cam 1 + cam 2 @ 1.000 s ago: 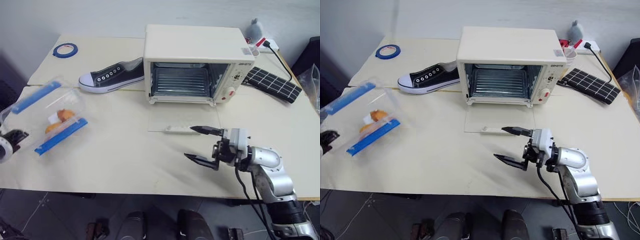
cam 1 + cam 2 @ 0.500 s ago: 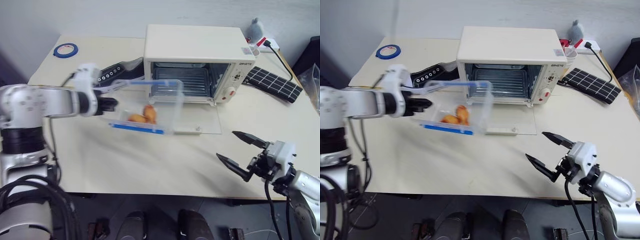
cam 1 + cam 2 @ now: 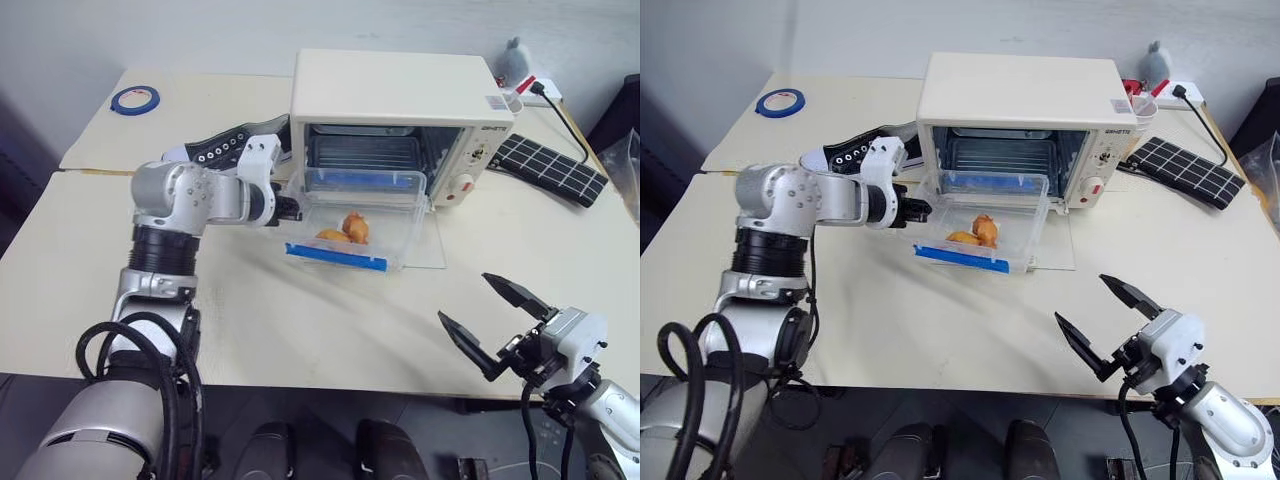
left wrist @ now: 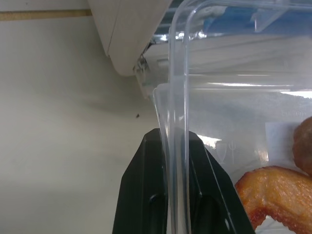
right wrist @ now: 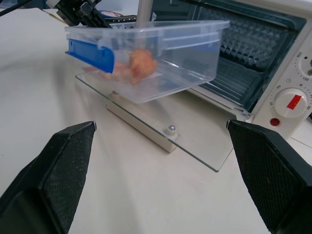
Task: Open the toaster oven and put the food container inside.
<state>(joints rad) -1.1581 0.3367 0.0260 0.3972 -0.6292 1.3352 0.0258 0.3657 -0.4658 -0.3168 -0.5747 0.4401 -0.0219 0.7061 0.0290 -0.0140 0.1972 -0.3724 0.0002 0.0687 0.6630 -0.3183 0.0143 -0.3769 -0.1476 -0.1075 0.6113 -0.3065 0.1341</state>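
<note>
On the cream table (image 3: 250, 330), near its far edge, the toaster oven (image 3: 400, 110) stands with its glass door (image 3: 425, 245) lowered flat. Just before the opening, above that door, the food container (image 3: 355, 220) hangs tilted, its long axis running across the oven's mouth, blue clip (image 3: 335, 258) toward the near edge. The left gripper (image 3: 290, 208) pinches the container's end rim; the right gripper (image 3: 495, 315) hovers by the near edge, jaws spread wide, holding nothing.

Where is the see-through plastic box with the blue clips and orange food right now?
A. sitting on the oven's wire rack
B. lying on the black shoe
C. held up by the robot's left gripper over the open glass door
C: the left gripper pinches the clear plastic food container's edge, holding it above the cream-white toaster oven's lowered glass door.
</note>
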